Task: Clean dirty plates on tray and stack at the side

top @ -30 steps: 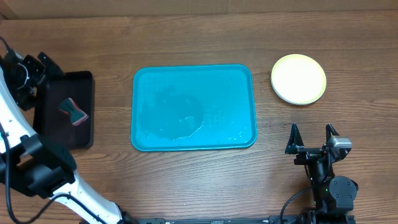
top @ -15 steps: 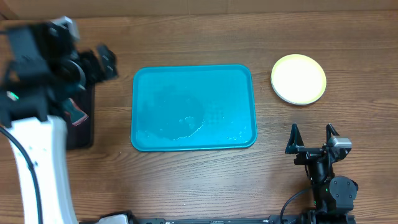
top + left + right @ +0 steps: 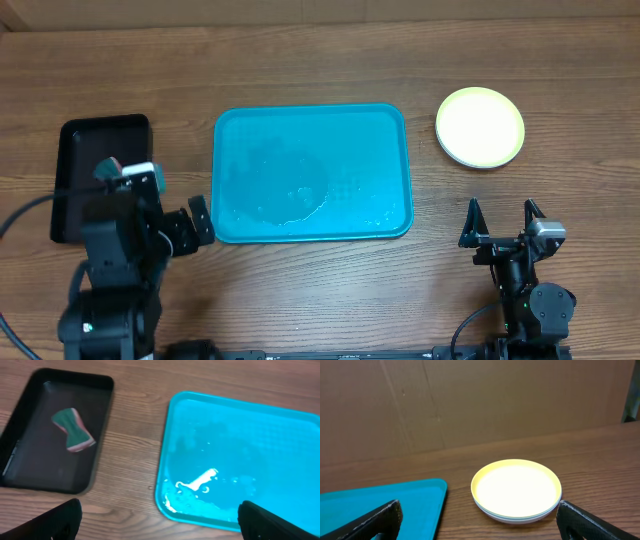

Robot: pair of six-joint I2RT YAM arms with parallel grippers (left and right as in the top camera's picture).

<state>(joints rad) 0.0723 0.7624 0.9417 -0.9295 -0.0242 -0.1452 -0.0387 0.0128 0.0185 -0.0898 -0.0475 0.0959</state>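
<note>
Counts:
- 1 large turquoise rectangular plastic tray (image 3: 350, 150), centre.
- 1 smaller black rectangular tray (image 3: 75, 135), left.
- 1 green-and-pink sponge (image 3: 73, 430), inside the black one.
- 1 stack of round plastic plates (image 3: 480, 127), far right. Yellow-green on top, paler rims under it, looks like 3.

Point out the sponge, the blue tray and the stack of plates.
sponge (image 3: 74, 436), left wrist view, its middle.
blue tray (image 3: 310, 150), overhead view, bare floor.
stack of plates (image 3: 516, 488), right wrist view, top plate's centre.
</note>
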